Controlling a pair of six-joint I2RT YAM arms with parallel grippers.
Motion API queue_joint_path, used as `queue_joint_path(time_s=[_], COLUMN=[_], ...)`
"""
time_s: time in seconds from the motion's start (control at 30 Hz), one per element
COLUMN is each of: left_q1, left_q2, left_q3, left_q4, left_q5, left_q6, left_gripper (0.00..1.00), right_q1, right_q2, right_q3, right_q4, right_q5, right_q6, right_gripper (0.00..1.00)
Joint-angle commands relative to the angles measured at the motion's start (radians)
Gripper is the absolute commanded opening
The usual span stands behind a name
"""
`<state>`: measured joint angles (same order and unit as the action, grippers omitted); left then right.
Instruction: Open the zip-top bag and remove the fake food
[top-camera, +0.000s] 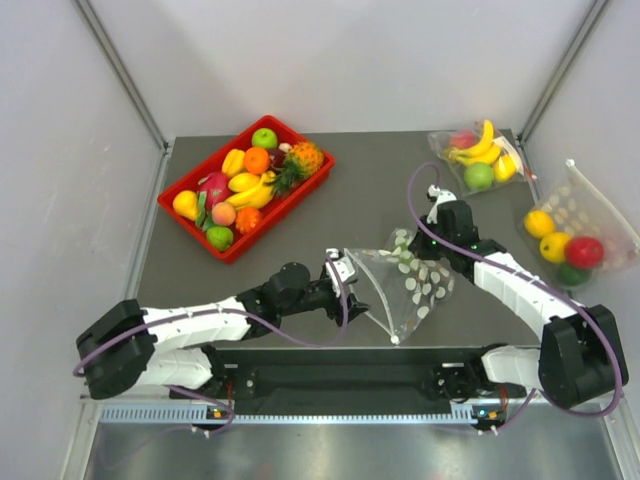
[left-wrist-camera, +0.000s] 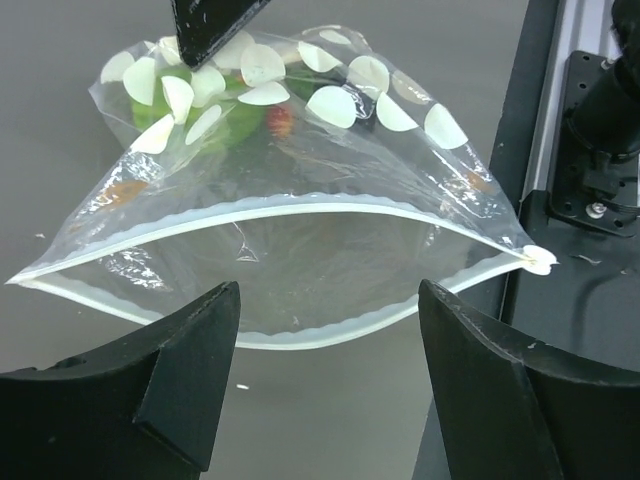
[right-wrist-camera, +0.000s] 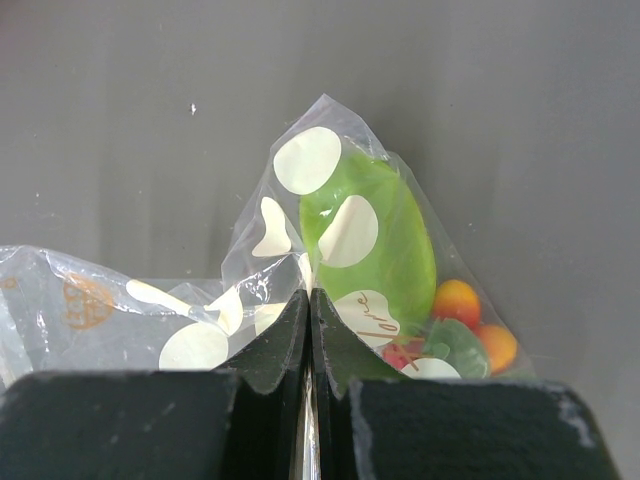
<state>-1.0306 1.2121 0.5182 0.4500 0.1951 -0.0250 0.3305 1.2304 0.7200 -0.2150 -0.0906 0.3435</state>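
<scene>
The zip-top bag (top-camera: 410, 285) lies on the dark table between my two grippers, clear with pale round dots. In the left wrist view the zip-top bag (left-wrist-camera: 300, 250) has its mouth gaping open, the white zip strip (left-wrist-camera: 290, 208) split into an upper and a lower lip. My left gripper (top-camera: 345, 278) is open and empty just in front of that mouth, also in its own view (left-wrist-camera: 328, 292). My right gripper (top-camera: 420, 240) is shut on the bag's far end (right-wrist-camera: 312, 300). The fake food sits there: a green fruit (right-wrist-camera: 375, 240) and orange pieces (right-wrist-camera: 455, 300).
A red tray (top-camera: 318, 180) of mixed fruit stands at the back left. A clear banana-and-apple bag (top-camera: 480, 155) lies at the back right. A bigger dotted bag (top-camera: 575, 235) of yellow and red fruit lies at the right edge. A black rail (left-wrist-camera: 560, 150) runs beside the bag.
</scene>
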Motion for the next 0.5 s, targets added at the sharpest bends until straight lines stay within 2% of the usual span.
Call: queue_joint_path(time_s=[0.0,0.23,0.47], left_q1=[-0.008,-0.013,-0.034], left_q2=[0.059,0.222,0.371], left_q3=[0.012,0.065,0.097], left_q4=[0.099,0.177,0.383], left_q5=[0.030,-0.005,-0.060], left_q6=[0.014,0.002,-0.050], left_gripper=[0.76,0.75,0.79], right_q1=[-0.015,-0.013,-0.005], right_q2=[-0.025,-0.039,-0.042], right_q3=[0.035,0.030,0.013], right_q4=[0.014,0.008,0.008], right_q5=[-0.014,-0.018,-0.028], right_q6=[0.011,0.015,0.017], right_gripper=[0.00,0.00,0.00])
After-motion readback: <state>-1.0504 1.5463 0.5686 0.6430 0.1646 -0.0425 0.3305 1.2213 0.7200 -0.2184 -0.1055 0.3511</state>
